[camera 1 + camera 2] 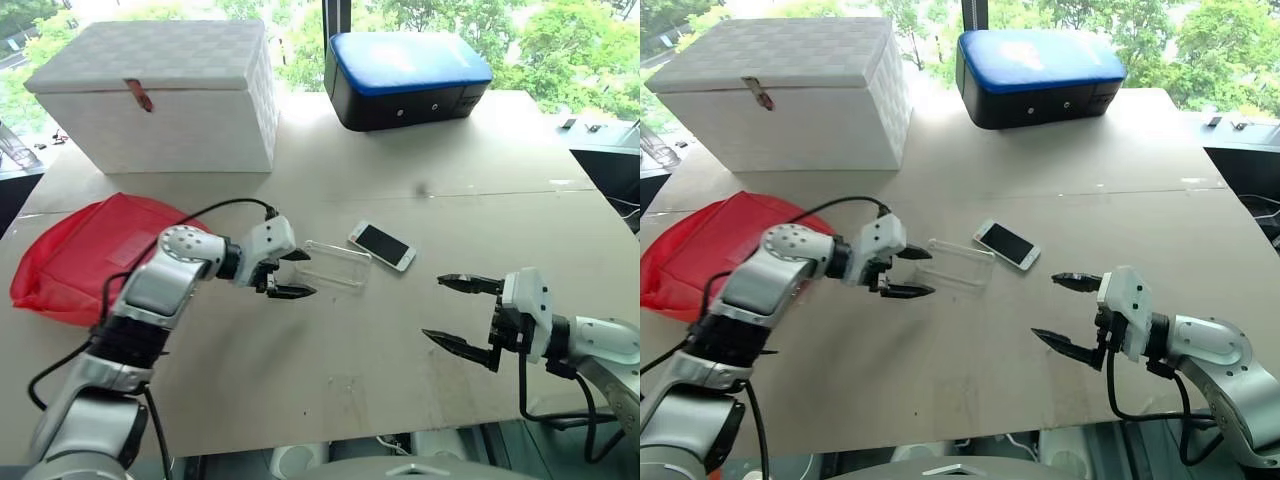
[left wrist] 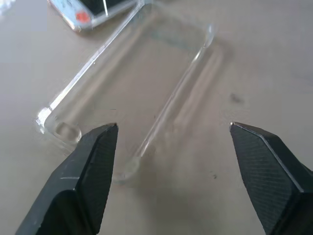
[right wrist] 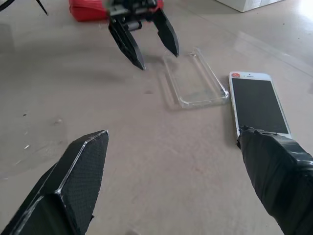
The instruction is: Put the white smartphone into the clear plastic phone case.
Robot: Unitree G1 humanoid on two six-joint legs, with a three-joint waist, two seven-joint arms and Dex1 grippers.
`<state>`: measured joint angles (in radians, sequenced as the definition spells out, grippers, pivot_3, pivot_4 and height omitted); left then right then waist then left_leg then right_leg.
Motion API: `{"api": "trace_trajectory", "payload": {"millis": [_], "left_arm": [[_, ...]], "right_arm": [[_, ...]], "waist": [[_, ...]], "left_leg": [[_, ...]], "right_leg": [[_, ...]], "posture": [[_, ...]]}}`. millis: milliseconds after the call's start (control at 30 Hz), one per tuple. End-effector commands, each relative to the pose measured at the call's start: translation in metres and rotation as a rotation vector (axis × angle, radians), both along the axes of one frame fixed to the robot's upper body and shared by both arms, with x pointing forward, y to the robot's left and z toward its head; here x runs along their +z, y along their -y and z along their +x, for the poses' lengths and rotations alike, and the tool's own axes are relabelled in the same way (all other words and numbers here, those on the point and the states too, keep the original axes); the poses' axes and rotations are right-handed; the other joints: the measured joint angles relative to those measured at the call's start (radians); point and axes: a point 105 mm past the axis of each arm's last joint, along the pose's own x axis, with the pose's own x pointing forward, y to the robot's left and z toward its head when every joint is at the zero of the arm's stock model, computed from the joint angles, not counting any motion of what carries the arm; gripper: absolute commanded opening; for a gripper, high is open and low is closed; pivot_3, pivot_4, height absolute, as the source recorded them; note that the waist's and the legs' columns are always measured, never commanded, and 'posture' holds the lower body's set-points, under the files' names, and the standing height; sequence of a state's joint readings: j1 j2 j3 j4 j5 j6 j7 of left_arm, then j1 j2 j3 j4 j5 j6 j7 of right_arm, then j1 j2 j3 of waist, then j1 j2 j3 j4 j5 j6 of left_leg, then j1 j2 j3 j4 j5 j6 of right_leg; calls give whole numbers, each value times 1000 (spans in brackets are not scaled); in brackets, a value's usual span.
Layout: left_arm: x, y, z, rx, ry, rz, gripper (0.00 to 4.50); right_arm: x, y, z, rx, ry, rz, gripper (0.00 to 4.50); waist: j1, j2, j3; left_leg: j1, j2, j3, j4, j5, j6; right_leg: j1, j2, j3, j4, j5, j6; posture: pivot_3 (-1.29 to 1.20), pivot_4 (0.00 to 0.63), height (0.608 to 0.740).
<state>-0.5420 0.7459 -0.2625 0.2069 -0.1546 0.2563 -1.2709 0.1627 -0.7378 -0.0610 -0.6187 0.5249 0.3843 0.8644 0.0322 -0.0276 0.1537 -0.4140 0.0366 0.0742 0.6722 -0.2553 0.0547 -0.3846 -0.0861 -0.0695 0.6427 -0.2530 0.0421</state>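
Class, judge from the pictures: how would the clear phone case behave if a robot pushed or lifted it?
The clear phone case looks thin and hollow, so probably very light and apt to slide across the smooth table when nudged. Its thin walls may flex if squeezed. Lying flat and open side up, it seems unlikely to tip or roll.

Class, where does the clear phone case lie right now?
In the left eye view, the clear plastic phone case lies flat mid-table, between the open left gripper and the white smartphone, apart from both.
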Motion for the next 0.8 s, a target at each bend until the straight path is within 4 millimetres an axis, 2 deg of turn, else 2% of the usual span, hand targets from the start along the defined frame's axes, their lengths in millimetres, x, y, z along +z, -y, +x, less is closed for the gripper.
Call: {"api": "trace_trajectory", "payload": {"millis": [33, 100, 167, 200, 267, 367, 500, 633, 800], "left_arm": [[-21, -8, 5, -8, -4, 62, 2912], [-22, -10, 5, -6, -5, 45, 1988], [-16, -8, 1, 13, 0, -5, 1346], [-14, -8, -4, 17, -3, -21, 726], [-9, -7, -15, 30, -5, -52, 121], [-4, -6, -34, 50, -15, -72, 53], [-10, -6, -54, 39, 13, -32, 53], [-12, 7, -58, 42, 21, -68, 53], [-13, 21, -57, 23, 41, -83, 53]], "right_arm": [[12, 1, -6, -16, 69, -7, 4500], [10, 2, -8, -32, 65, -9, 4500], [7, 3, -9, -66, 76, -14, 4500], [5, 2, -9, -83, 81, -15, 4500], [3, 1, -7, -133, 88, -12, 4500], [-2, -3, -1, -184, 98, -25, 4500], [-5, -11, 8, -192, 96, -39, 4500], [-3, -13, 19, -156, 60, -37, 4500], [-6, -6, 51, -188, 49, -88, 4500]], "waist": [[3, 1, -1], [3, 2, -1], [-1, 2, -2], [-4, 2, -2], [-15, 2, -2], [-24, 2, -2], [-22, 3, -2], [-13, 3, -2], [-14, 3, -2]], "left_leg": [[0, 0, 1, 0, 0, 0], [0, 0, 1, 0, 0, 0], [0, 0, 1, 0, 0, 0], [0, 0, 1, 0, 0, 0], [0, 1, 1, 0, 0, -1], [0, 1, 1, -1, 1, -3], [1, 2, 1, -1, 1, -2], [1, 1, 0, -1, 0, -1], [0, 0, 0, 0, 0, -1]], "right_leg": [[0, 0, 1, 0, 0, 0], [0, 1, 1, 0, 0, 1], [0, 1, 2, 0, 0, 1], [0, 1, 2, 0, 0, 1], [0, 1, 2, 1, 0, 1], [0, 1, 2, 1, 0, 1], [-1, 0, 2, 1, 0, 1], [0, 0, 1, 0, 0, 0], [0, 0, 1, 0, 0, 0]], "posture": [[0, 150, 734], [0, 150, 734], [0, 150, 734], [0, 150, 734], [0, 150, 734], [0, 150, 734], [0, 150, 734], [0, 150, 734], [0, 150, 734]]}}
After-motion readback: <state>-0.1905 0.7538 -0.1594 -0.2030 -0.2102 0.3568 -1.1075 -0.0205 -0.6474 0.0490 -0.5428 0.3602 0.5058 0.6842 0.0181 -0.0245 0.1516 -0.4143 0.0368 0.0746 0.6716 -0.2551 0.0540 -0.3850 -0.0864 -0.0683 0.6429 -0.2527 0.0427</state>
